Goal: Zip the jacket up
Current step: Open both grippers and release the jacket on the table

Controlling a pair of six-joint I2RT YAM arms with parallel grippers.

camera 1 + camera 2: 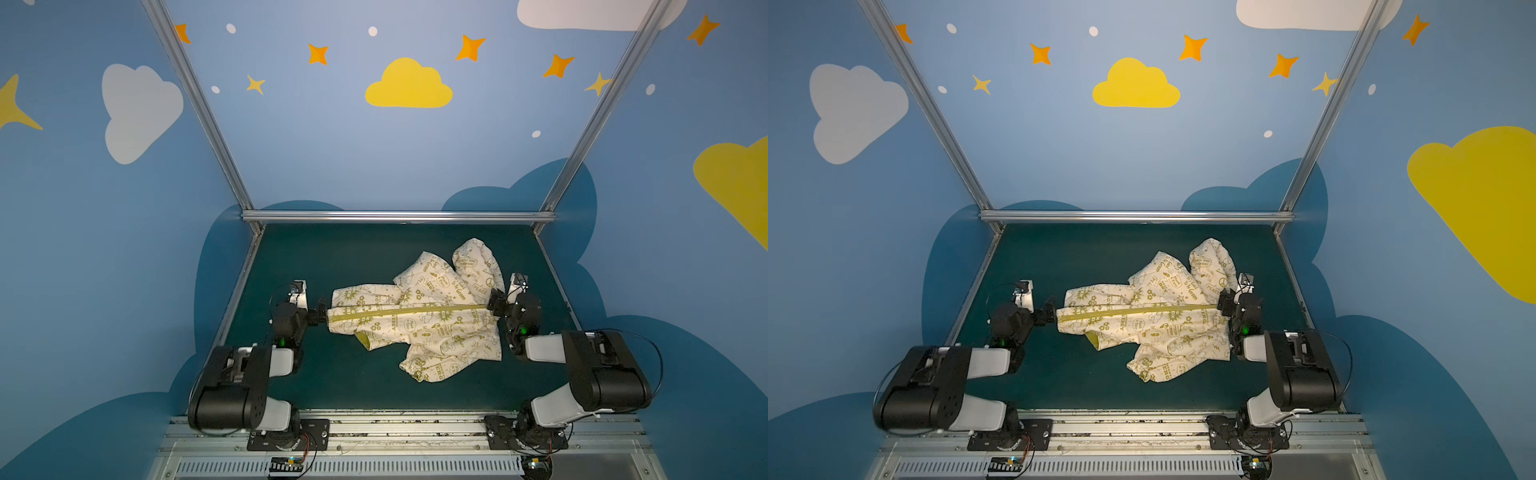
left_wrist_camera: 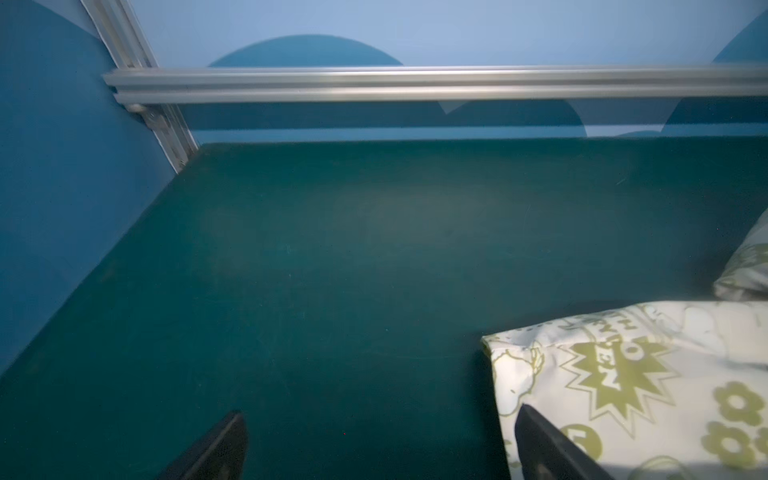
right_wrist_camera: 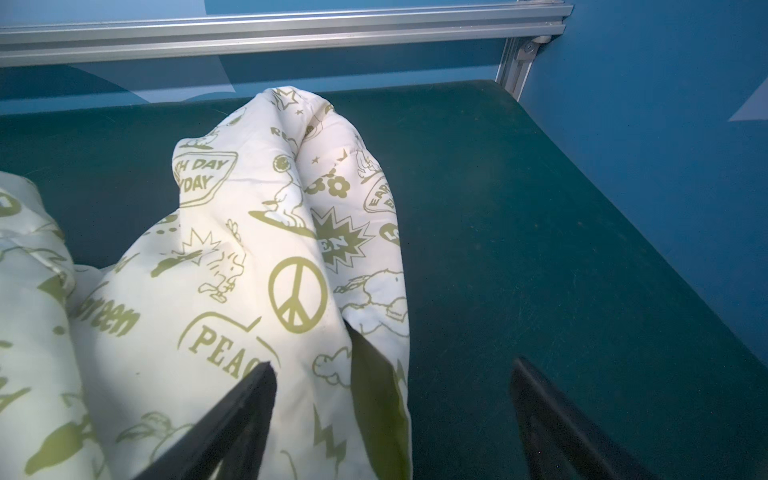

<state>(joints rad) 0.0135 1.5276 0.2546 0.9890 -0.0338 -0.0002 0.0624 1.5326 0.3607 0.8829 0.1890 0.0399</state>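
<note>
- Left gripper point(image 1: 322, 312): the black jaws stand wide apart and clamp nothing. It sits just beside the hem end of the jacket point(image 1: 415, 320), a small hooded cream-white garment printed with olive-green cartoons and words.
- In the left wrist view, one finger point(image 2: 544, 449) overlaps the hem corner. The other finger point(image 2: 220, 444) is over bare mat.
- Right gripper point(image 1: 494, 305): the jaws are likewise spread, with no grip made. It sits at the collar end, beside the hood point(image 1: 478, 262).
- In the right wrist view, hood fabric lies against one finger point(image 3: 232, 415) and bulges into the gap. The other finger point(image 3: 548, 419) is over the mat.
- Olive zipper point(image 1: 407, 311): it runs as one line from hem to collar, between the two grippers, and the front panels meet along it.
- The jacket lies flat on its back, right of centre on the dark green table mat point(image 1: 332, 257), with the hem to the left and the hood to the right.
- One sleeve point(image 1: 424, 365) is folded toward the near edge. A patch of lime lining point(image 1: 363, 340) shows beneath the lower front.
- Surroundings: a silver aluminium frame rail point(image 1: 399, 216) bounds the far edge of the mat, well apart from the jacket. Blue walls with painted clouds and stars enclose the cell.
</note>
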